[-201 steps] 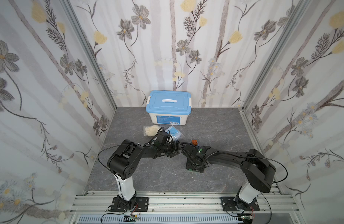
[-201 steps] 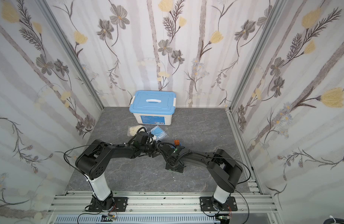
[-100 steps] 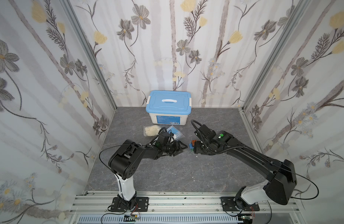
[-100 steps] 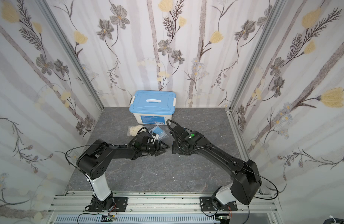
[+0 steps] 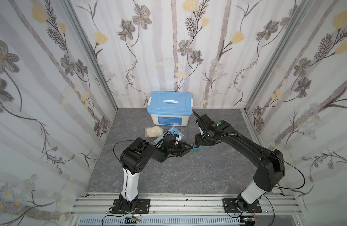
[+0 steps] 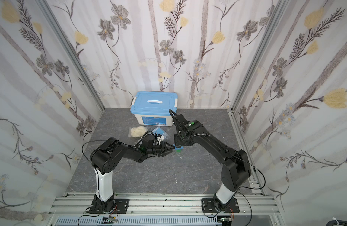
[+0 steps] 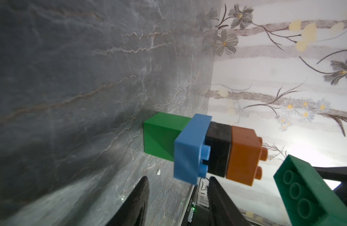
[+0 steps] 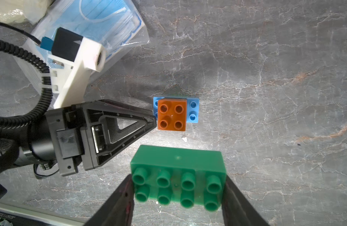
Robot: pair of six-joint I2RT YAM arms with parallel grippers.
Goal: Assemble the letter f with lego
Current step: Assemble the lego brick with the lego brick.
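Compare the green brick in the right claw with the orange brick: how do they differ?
The long green brick has eight studs; the orange brick has four. The long green brick is held in the right claw, off the table; the orange brick tops the stack. Both are studded plastic bricks.

Upright green-blue-black-orange stack [image 8: 171, 114]; green brick [image 8: 178, 176] aloft

stack [image 7: 188, 150]: green, blue, black, orange | brick [image 8: 178, 162]: green | wall [image 5: 168, 49]: floral
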